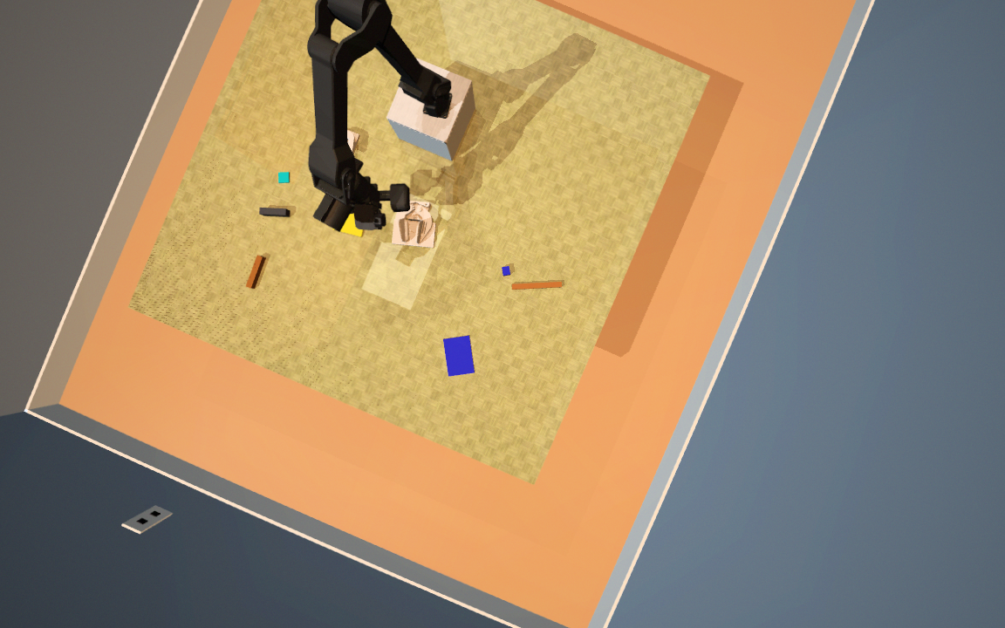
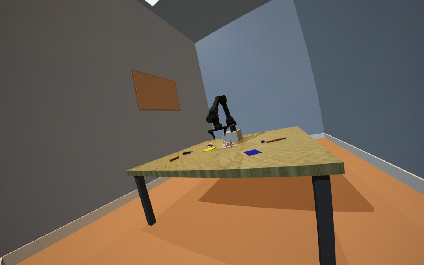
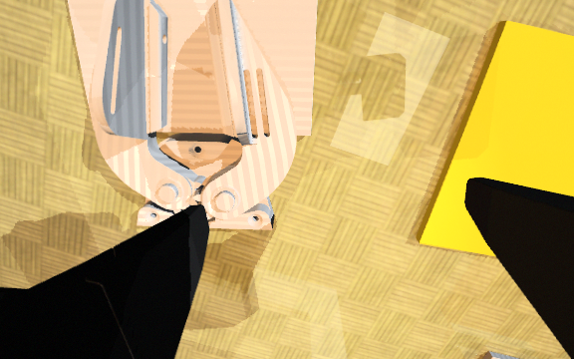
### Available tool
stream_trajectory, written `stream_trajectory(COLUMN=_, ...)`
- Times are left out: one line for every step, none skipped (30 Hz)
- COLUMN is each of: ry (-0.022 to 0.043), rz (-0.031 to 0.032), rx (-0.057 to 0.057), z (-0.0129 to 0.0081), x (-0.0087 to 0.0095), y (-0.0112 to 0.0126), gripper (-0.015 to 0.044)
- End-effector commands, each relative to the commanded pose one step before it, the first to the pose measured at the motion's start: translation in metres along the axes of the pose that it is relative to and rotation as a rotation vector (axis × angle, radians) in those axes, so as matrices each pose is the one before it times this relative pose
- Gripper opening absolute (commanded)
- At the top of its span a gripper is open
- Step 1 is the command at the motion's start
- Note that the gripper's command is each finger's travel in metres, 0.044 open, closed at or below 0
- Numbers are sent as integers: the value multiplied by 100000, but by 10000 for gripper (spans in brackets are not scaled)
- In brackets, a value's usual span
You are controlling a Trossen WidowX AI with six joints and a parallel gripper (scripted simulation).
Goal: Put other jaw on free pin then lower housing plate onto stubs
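My gripper (image 1: 386,209) (image 2: 219,137) (image 3: 334,204) is wide open and empty, above the table beside the pink-white base plate (image 1: 427,241) (image 3: 303,75). In the wrist view the left jaw (image 3: 133,80) and the right jaw (image 3: 271,165) stand on the base. A round pin end shows in each jaw's hub, the left pin (image 3: 167,192) and the right pin (image 3: 224,200). The toothed hubs meet between them, partly behind my left fingertip; full meshing and seating depth cannot be told. A pale part, apparently the housing plate (image 1: 353,141) (image 2: 209,145), lies apart, partly hidden by the arm in the top view.
A yellow slab (image 2: 209,149) (image 3: 526,135) lies beside the base, partly under my right finger in the wrist view. The arm's white block (image 1: 429,128) stands behind. A cyan cube (image 1: 283,177), dark bar (image 1: 274,211), brown bar (image 1: 256,271) and blue slab (image 1: 458,356) lie farther off.
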State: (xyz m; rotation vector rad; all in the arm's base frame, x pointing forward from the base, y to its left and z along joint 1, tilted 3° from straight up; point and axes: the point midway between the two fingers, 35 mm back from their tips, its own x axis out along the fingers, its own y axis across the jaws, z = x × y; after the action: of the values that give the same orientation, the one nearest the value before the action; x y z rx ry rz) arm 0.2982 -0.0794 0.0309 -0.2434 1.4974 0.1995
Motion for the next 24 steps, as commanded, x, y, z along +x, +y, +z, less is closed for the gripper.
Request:
stream_trajectory(ry=139, rz=-82, rx=5007, z=-2093, x=-276, y=-2583, gripper=440)
stream_trajectory(ry=27, rz=-146, rx=1607, z=-636, x=-72, y=-821, gripper=440)
stream_trajectory(ry=28, rz=-149, rx=1607, z=-650, x=-73, y=-808, gripper=440)
stream_trajectory(ry=29, rz=-152, rx=1606, z=-663, x=-73, y=-795, gripper=440)
stream_trajectory(ry=30, rz=-155, rx=1606, z=-677, x=-74, y=-782, gripper=440)
stream_trajectory(ry=32, rz=-157, rx=1606, z=-689, x=-75, y=-768, gripper=440)
stream_trajectory(ry=33, rz=-160, rx=1606, z=-702, x=-76, y=-755, gripper=440)
stream_trajectory(ry=34, rz=-163, rx=1605, z=-714, x=-77, y=-740, gripper=440)
stream_trajectory(ry=36, rz=-165, rx=1606, z=-726, x=-77, y=-726, gripper=440)
stream_trajectory(ry=38, rz=-168, rx=1605, z=-738, x=-78, y=-712, gripper=440)
stream_trajectory(ry=40, rz=-171, rx=1605, z=-750, x=-79, y=-698, gripper=440)
stream_trajectory(ry=42, rz=-173, rx=1605, z=-761, x=-80, y=-683, gripper=440)
stream_trajectory(ry=44, rz=-176, rx=1605, z=-772, x=-80, y=-668, gripper=440)
stream_trajectory(ry=46, rz=-179, rx=1604, z=-782, x=-81, y=-653, gripper=440)
stream_trajectory(ry=48, rz=-181, rx=1604, z=-793, x=-82, y=-637, gripper=440)
stream_trajectory(ry=51, rz=-184, rx=1604, z=-803, x=-83, y=-622, gripper=440)
stream_trajectory(ry=53, rz=-187, rx=1604, z=-812, x=-83, y=-606, gripper=440)
stream_trajectory(ry=56, rz=-189, rx=1603, z=-821, x=-84, y=-590, gripper=440)
stream_trajectory(ry=59, rz=-192, rx=1603, z=-831, x=-85, y=-575, gripper=440)
stream_trajectory(ry=62, rz=-194, rx=1603, z=-840, x=-86, y=-559, gripper=440)
stream_trajectory(ry=64, rz=-196, rx=1603, z=-848, x=-86, y=-543, gripper=440)
stream_trajectory(ry=68, rz=-199, rx=1602, z=-856, x=-87, y=-526, gripper=440)
stream_trajectory(ry=58, rz=-165, rx=1314, z=-707, x=-72, y=-420, gripper=440)
stream_trajectory(ry=36, rz=-100, rx=788, z=-426, x=-43, y=-248, gripper=440)
